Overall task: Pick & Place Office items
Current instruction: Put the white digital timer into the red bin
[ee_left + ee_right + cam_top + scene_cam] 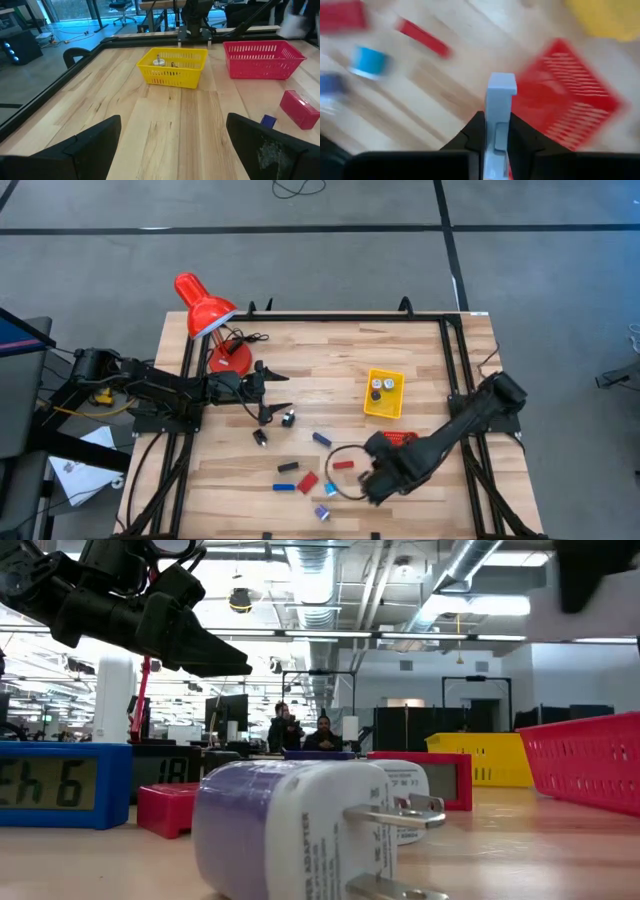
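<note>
Low over the table's near right, the right gripper (496,131) pinches a pale blue-grey piece (499,102) between closed fingers, just beside the red mesh basket (565,95). Other office items (300,475) lie scattered left. Far left, the left gripper (272,395) waits, fingers wide apart.

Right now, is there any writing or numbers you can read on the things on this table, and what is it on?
"Eh 6": display of the blue clock, cut off at the picture's edge.
"18": display of a dark clock behind it, partly hidden.
"ADAPTER": side of the white and purple plug adapter; the smaller print beside it is too small to read.
Second white plug adapter, in front of the red-framed device: print too small to read.
Nothing else readable.
</note>
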Action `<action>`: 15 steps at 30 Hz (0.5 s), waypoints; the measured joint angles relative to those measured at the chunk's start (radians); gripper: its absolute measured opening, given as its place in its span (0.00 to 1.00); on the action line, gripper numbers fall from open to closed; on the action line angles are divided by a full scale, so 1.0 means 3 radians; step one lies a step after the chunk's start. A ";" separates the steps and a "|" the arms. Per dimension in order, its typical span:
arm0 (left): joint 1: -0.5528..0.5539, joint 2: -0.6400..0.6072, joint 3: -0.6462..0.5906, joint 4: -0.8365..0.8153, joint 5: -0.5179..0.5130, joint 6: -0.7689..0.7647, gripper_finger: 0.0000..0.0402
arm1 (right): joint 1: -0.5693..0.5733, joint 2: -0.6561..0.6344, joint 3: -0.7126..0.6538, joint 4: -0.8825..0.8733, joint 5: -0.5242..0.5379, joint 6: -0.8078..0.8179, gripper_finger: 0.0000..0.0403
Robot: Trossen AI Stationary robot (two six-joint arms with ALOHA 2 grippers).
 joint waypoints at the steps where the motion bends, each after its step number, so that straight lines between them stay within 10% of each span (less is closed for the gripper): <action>1: 0.0000 0.0001 -0.0001 0.0000 0.0000 -0.0015 0.89 | -0.0005 -0.0059 -0.0039 -0.0097 -0.0039 -0.0122 0.11; 15: 0.0000 -0.0001 0.0000 -0.0003 0.0000 -0.0248 0.89 | -0.0158 -0.0839 -0.1244 0.0564 -0.0172 -0.1742 0.12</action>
